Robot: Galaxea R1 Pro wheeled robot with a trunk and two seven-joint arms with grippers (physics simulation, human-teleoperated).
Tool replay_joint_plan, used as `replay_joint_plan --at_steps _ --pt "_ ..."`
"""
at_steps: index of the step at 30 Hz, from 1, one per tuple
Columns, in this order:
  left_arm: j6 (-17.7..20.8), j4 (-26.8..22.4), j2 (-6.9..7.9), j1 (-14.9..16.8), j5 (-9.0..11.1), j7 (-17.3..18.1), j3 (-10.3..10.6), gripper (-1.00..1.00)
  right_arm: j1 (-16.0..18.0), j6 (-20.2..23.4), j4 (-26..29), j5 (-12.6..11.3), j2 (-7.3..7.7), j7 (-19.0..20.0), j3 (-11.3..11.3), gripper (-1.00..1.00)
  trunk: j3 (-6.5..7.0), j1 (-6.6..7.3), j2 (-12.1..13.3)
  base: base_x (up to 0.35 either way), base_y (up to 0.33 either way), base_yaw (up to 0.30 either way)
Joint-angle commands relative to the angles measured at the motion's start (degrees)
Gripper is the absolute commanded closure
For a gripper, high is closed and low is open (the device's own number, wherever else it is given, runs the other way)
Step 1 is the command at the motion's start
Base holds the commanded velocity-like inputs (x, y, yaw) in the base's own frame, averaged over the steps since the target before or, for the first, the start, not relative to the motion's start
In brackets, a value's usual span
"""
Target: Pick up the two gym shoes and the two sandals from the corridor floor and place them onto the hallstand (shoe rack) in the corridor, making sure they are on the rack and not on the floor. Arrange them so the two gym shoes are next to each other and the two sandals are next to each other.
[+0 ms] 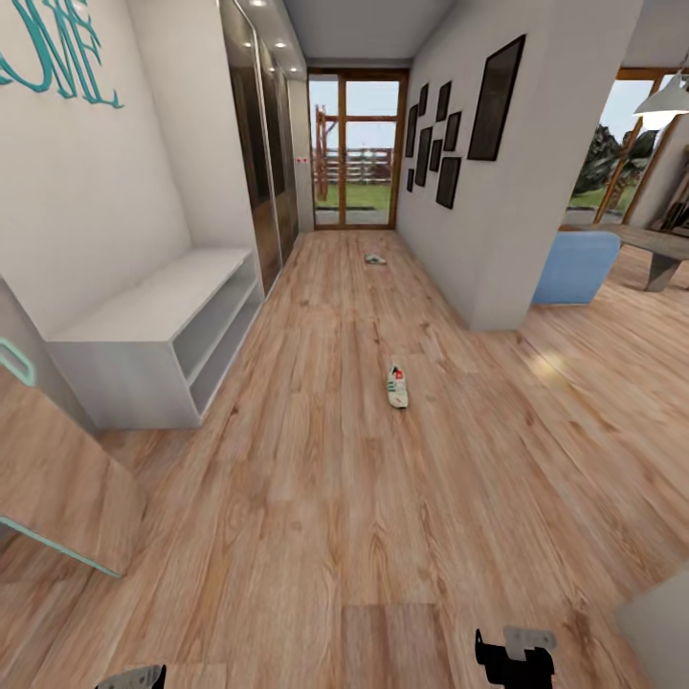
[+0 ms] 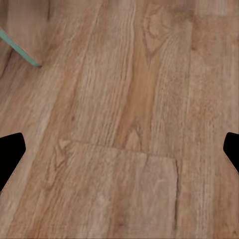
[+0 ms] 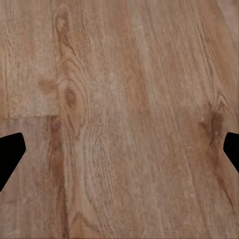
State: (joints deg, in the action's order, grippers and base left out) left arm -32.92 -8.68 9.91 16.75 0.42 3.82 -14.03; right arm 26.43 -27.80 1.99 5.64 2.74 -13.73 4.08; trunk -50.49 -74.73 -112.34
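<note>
One white gym shoe (image 1: pixel 396 384) with a green stripe and a red heel lies on the wood-plank corridor floor (image 1: pixel 316 498), mid-corridor, pointing toward me. Far down the corridor lies a second small pale shoe (image 1: pixel 374 259), too distant to identify. The pale-grey hallstand (image 1: pixel 144 325) stands against the left wall, and its bench top and two open shelves look bare. The sandals are out of view. My left gripper (image 2: pixel 119 154) and right gripper (image 3: pixel 119 154) hang open over bare planks, with nothing between their dark fingertips. In the head view the left gripper (image 1: pixel 134 677) and right gripper (image 1: pixel 515 658) sit at the bottom edge.
A teal-framed mirror (image 1: pixel 57 478) leans at the near left, just before the hallstand. A white wall corner (image 1: pixel 502 239) juts in on the right, with a blue armchair (image 1: pixel 576 268) behind it. A glass door (image 1: pixel 352 153) closes the far end.
</note>
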Motion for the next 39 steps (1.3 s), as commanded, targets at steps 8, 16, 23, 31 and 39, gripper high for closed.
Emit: replay_joint_plan --at_steps 8,16,23,31,39 --pt "-0.1 0.1 -0.01 0.0 0.1 0.4 -0.4 -1.0 0.0 -0.1 -0.1 0.6 0.1 -0.2 0.5 -1.0 -0.05 -0.03 0.0 0.339 0.085 0.0" --pt "-0.1 0.1 -0.04 0.0 0.1 0.4 -0.3 -1.0 0.0 -0.1 -0.1 0.6 0.15 -0.2 0.5 -1.0 -0.05 -0.03 0.0 0.335 0.14 0.0" --pt "-0.1 0.1 -0.06 0.0 0.1 0.4 -0.3 -1.0 0.0 -0.1 -0.1 0.6 0.17 -0.2 0.5 -1.0 -0.05 -0.03 0.0 0.332 0.158 0.0" --pt "-0.1 0.1 -0.06 0.0 0.0 0.4 -0.3 -1.0 0.0 -0.1 -0.1 0.7 0.21 -0.1 0.4 -1.0 -0.05 -0.03 0.0 0.334 0.061 0.0" --pt "-0.1 0.1 -0.07 0.0 0.0 0.4 -0.3 -1.0 0.0 -0.1 -0.1 0.8 0.24 -0.1 0.4 -1.0 -0.05 -0.03 0.0 0.336 0.005 0.0"
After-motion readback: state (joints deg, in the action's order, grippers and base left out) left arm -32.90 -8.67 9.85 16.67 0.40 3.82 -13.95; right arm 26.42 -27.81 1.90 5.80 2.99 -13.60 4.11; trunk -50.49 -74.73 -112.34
